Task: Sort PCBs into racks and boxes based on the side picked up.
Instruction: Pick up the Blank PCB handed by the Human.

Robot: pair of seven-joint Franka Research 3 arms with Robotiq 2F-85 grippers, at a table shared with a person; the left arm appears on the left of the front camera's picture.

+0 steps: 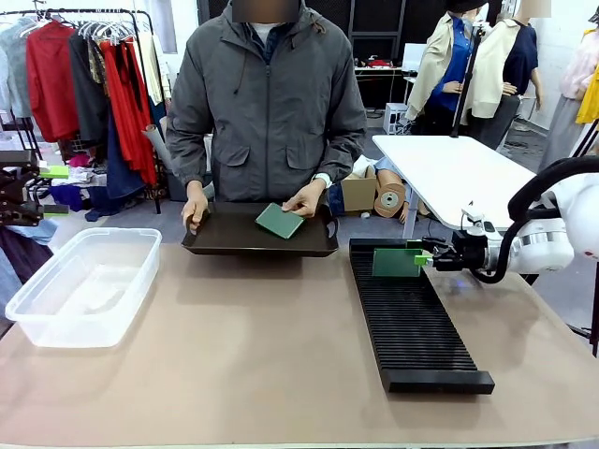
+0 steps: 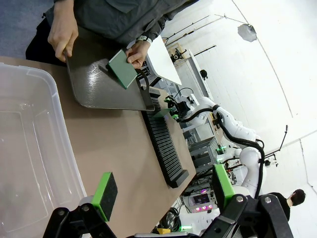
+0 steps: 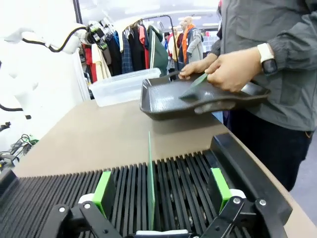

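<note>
Boards first: one thin green rectangular circuit board (image 3: pixel 150 183) stands upright and edge-on in a cross slot of the long narrow black slotted rack (image 3: pixel 59 193), directly between the two green pads of the right claw (image 3: pixel 161 191). That claw is released. Its jaws stand wide, with a gap on either side of the board, and neither pad touches it. Seen from the front, the standing board sits at the rack's far end, just off the claw's tips, and the claw reaches in sideways from its white arm (image 1: pixel 547 234).

Well ahead of the right claw, past the rack's raised end, a second green circuit board (image 3: pixel 193 87) leans tilted in a shallow black tray with handles (image 3: pixel 163 106), its lower edge on the tray floor. A person's hand wearing a watch (image 3: pixel 235 69) holds it by the upper edge. The person's other hand (image 1: pixel 195 208) grips the tray's opposite end.

The left claw (image 2: pixel 163 191) is also released, jaws wide with nothing between the pads, and it hangs over the brown tabletop (image 2: pixel 124 148). A clear translucent rectangular plastic tub with a rim (image 2: pixel 54 114) lies just beside this claw, on the side of one finger. The tray and its tilted board are well ahead of it, and the rack stretches away ahead on the other finger's side.
</note>
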